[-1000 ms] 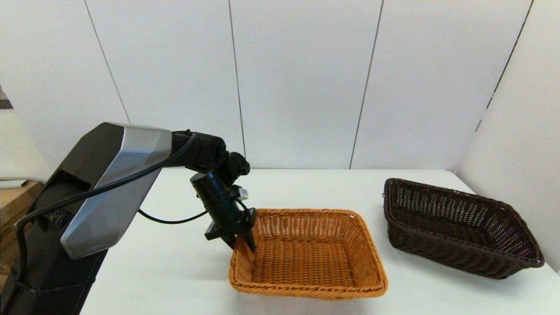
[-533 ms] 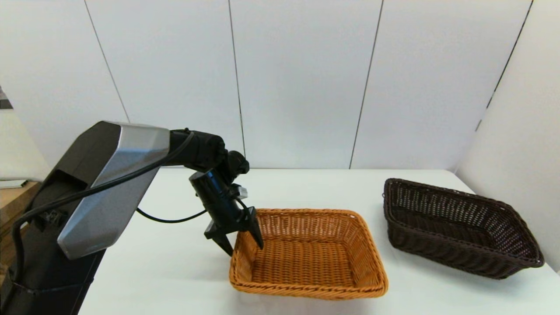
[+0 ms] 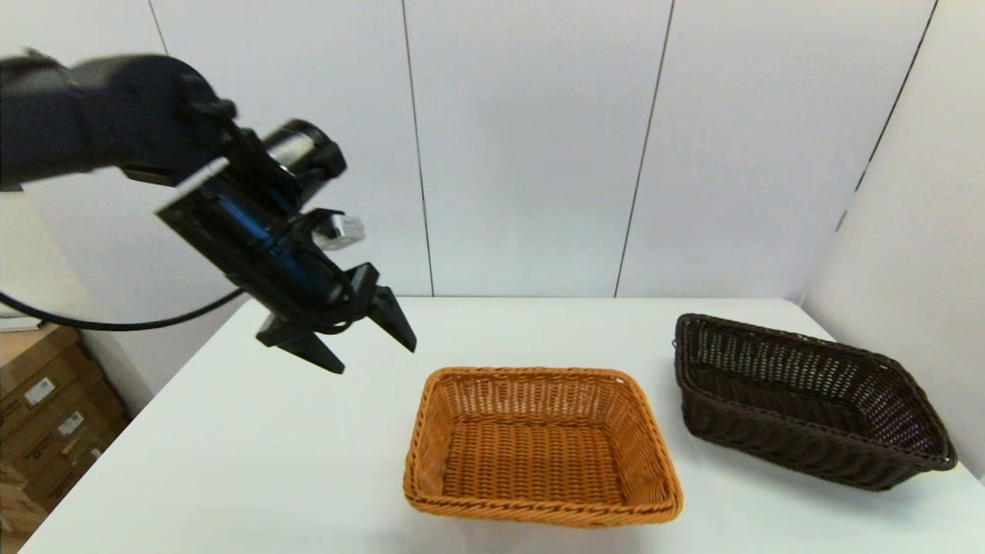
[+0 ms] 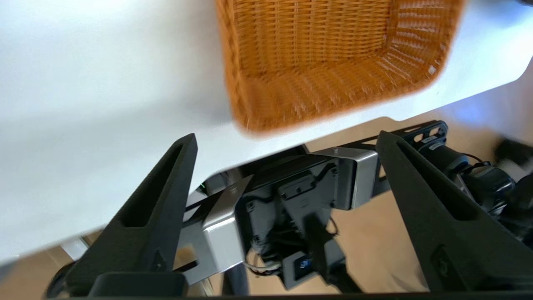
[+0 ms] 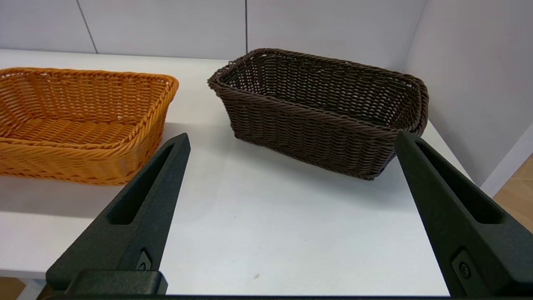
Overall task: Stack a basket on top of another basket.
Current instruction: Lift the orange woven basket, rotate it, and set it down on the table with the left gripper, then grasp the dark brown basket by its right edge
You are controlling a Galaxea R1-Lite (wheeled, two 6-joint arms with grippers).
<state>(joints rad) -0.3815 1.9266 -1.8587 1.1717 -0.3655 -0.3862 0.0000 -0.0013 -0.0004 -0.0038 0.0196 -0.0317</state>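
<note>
Dark brown basket (image 3: 808, 400) lies long axis angled right-forward, unstacked.

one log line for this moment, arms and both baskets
left end effector: open, raised left of tan basket | right end effector: open, facing dark basket | baskets: apart, unstacked

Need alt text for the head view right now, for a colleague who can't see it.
Left gripper hangs open in the air, left of and above the empty orange-tan basket on the white table. The dark brown basket sits apart at the right, unstacked.
</note>
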